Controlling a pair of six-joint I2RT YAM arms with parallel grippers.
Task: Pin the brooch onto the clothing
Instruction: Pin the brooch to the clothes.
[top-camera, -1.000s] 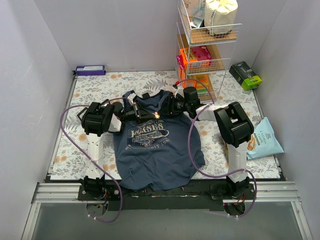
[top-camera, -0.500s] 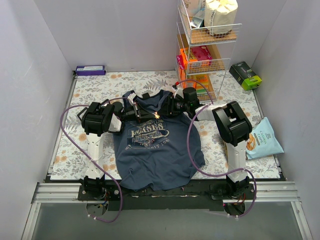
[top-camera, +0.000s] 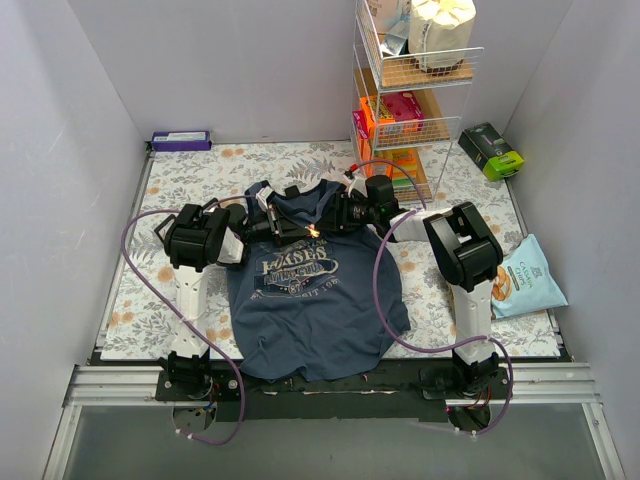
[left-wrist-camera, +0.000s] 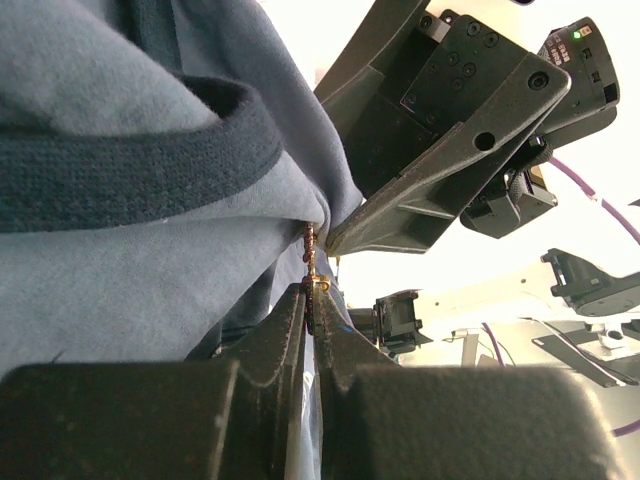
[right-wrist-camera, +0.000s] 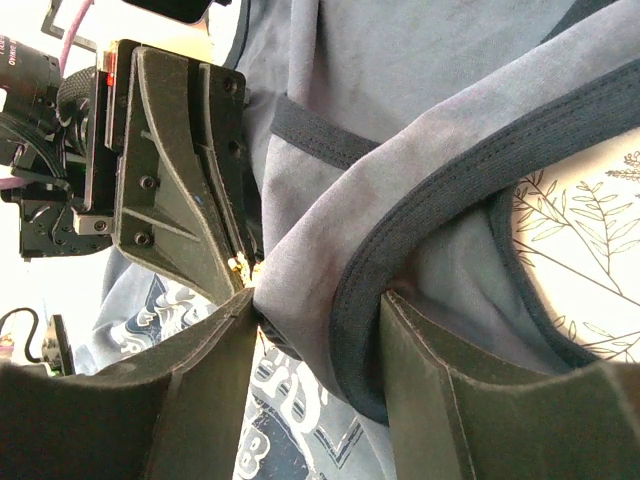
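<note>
The brooch (left-wrist-camera: 311, 262), a small gold piece, sits just above the chest print (top-camera: 297, 268) of the clothing (top-camera: 310, 310), at the edge of a raised fold below the neckline. In the left wrist view its upper end touches the blue cloth right under the dark trim (left-wrist-camera: 140, 170). We cannot tell from these views whether the pin has entered the weave.

The clothing lies face up on the floral mat (top-camera: 200, 180), flat below the print and gathered into a ridge above it.

The left gripper (left-wrist-camera: 312, 300) reaches in from the upper left of the print, its jaws pinched tight on the lower end of the brooch. The right gripper (right-wrist-camera: 318, 298) comes in from the upper right of the print. A thick bunch of cloth and trim fills the gap between its jaws, so we take it to be clamped on that fold, holding it up against the brooch.

We judge that we are at the piercing step: the brooch is presented to the cloth but not yet fastened.

The next move, as we read it, calls for a short, straight push of the pin along its own line into the fold. The right gripper must keep the cloth taut, so that the fold does not yield and the pin does not slide off the fabric.
</note>
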